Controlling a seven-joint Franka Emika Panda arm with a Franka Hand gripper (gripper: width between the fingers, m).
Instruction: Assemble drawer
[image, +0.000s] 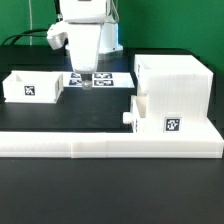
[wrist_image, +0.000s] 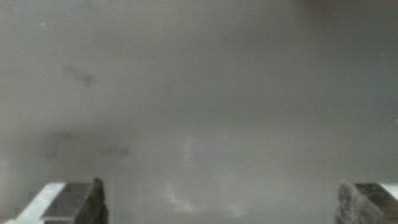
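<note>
low white border wall runs along the near edge | drawer housing sits just behind it on the exterior view's right, knobbed tray against its left side | second tray well apart on the left | gripper hangs over bare table in front of the marker board, fingers spread wide, holding nothing

No letters, numbers or brand names can be read. Only black-and-white square tags are seen. One is borne on the front of the drawer housing. One is on the small tray, well apart from the housing toward the exterior view's left. Several are printed on the marker board between tray and housing.
</note>
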